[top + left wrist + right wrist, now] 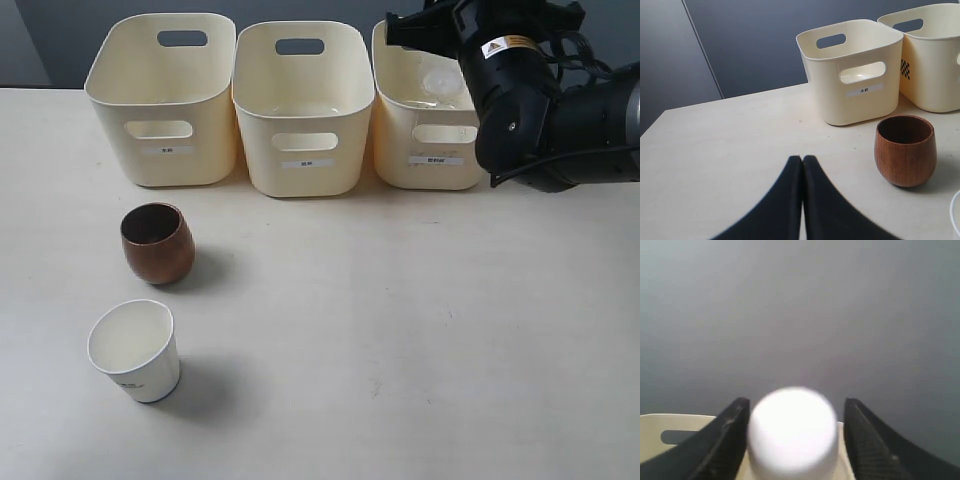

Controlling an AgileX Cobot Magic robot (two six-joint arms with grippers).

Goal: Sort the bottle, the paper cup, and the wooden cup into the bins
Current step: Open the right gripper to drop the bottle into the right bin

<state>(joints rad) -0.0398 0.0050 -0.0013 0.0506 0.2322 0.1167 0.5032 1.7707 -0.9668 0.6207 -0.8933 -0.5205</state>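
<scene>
The reddish-brown wooden cup [157, 243] [905, 150] stands upright on the table at the left, in front of the left bin [160, 100] [855, 70]. The white paper cup [135, 350] stands upright nearer the front. My left gripper [802, 159] is shut and empty, well above the table, off to the left of the wooden cup. My right gripper [415, 28] [797, 401] hovers over the right bin [420, 110], fingers spread. The bottle's white cap [792, 430] sits blurred between them, with a gap on one side. The clear bottle [440, 83] shows faintly inside that bin.
The middle bin [300, 120] [935, 65] stands between the other two along the table's far edge. The right arm's black body [560, 110] hangs over the table's back right. A dark wall lies behind the bins.
</scene>
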